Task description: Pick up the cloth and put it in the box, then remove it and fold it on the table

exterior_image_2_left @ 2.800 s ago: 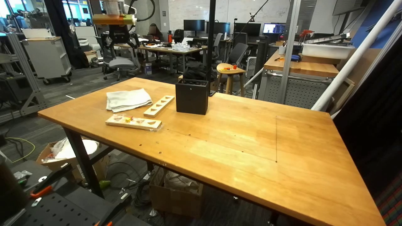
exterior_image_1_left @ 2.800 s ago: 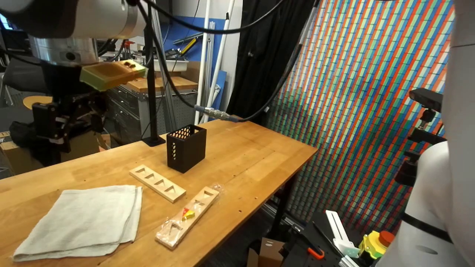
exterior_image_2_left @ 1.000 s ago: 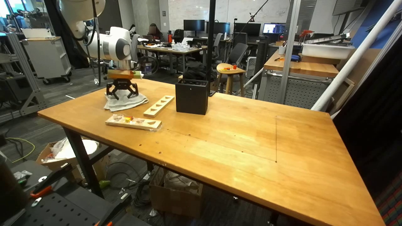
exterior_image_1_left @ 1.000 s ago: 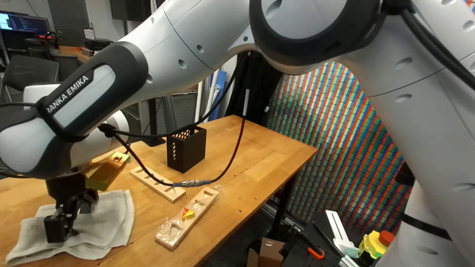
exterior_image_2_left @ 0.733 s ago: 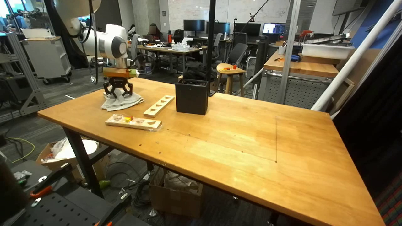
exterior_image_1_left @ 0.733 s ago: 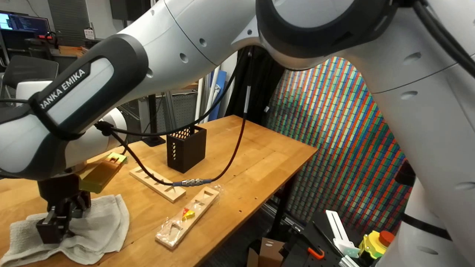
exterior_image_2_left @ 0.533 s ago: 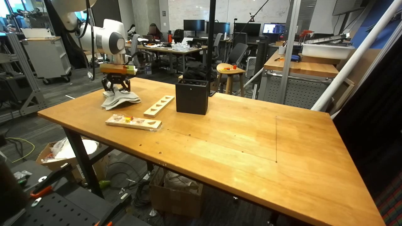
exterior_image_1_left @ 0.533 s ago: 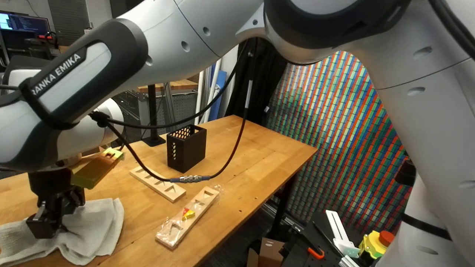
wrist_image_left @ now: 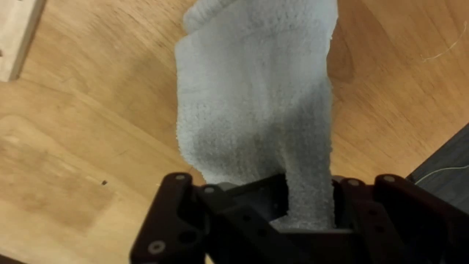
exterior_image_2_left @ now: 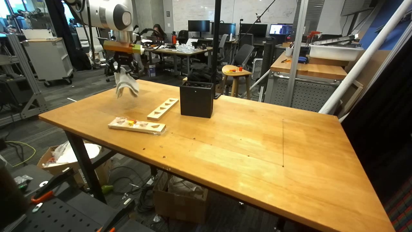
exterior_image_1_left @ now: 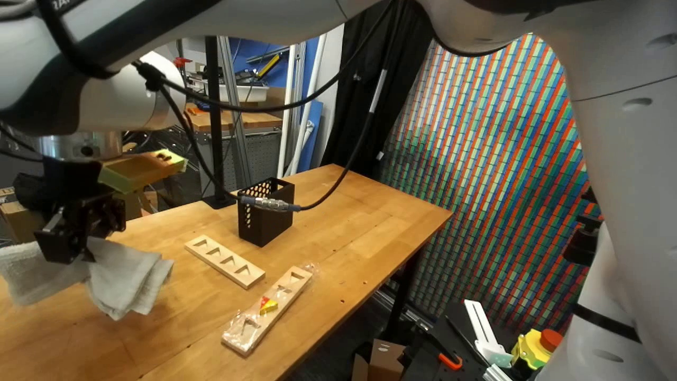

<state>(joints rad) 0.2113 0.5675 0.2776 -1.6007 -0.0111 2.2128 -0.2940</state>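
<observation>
My black fingers grip an off-white cloth, a strip of it squeezed between them in the wrist view. In both exterior views I have the fabric in the air above the wooden surface, its layered corners drooping from the grip. Just above the fingers, a green-and-orange block juts from the end of my white arm. Beside the cloth, a pale slotted board lies flat on the surface, near a second board wrapped in clear plastic, a red-and-yellow piece at about its middle. Past the bare board stands the black box, upright on the surface and well apart from the cloth; rows of small holes show in its side, and in an exterior view a metal cable connector crosses in front of it. Behind the box, a black post rises from the surface's edge. Farther back, a wooden stool bears a red piece, and a person, small and partly hidden, is near a row of monitors. In an exterior view a multicoloured striped panel rises beyond the surface.
</observation>
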